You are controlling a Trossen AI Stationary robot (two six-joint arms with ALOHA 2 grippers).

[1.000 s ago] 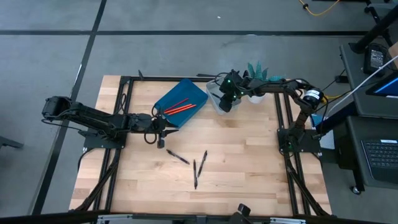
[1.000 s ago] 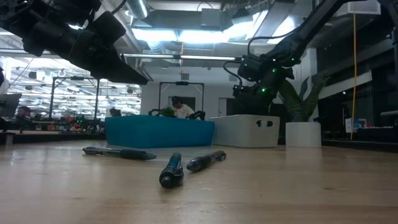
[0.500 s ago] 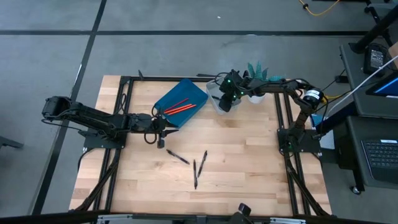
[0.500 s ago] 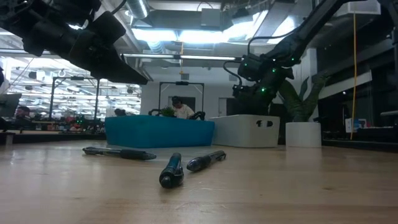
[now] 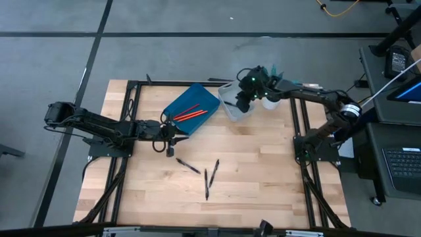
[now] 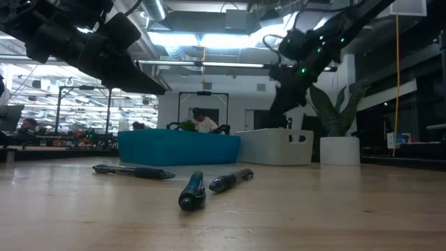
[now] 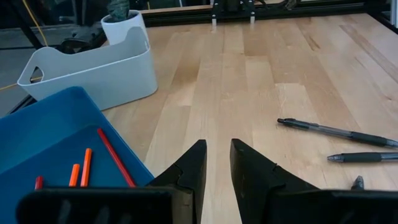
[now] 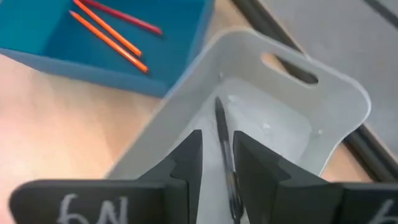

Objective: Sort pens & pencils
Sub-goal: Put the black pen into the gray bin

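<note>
My left tool point(image 7: 216, 163) hangs low over the tabletop point(image 5: 263, 171) beside the blue tray's near corner, its two dark wedge-shaped fingers set a narrow slit apart and holding nothing. Three pens point(image 5: 206, 174) lie loose on the pale, smooth-grained wood just ahead of it: slim, black and round-bodied, with one off on its own and two lying close together. Those two worry me most, because fingers coming down on one could nudge its neighbour, and a round barrel on slick planks would probably roll off or skid out of a shallow pinch. With so little gap between my fingers, a descent without first spreading them would likely just push a pen along rather than take it. Farther on, the blue tray point(image 5: 197, 95) looks like hard moulded plastic with low walls, and the pencils point(image 5: 191, 112), thin red and orange sticks, lie on its floor. Beyond it sits the white bin point(image 8: 311, 99), rounded, glossy plastic with a cut-out handle, one black pen point(image 8: 225, 143) resting inside. My right tool point(image 8: 216, 162) hovers above that bin, fingers slightly parted and empty; dipping or swinging carelessly there could clip the rim and shift the light bin.
</note>
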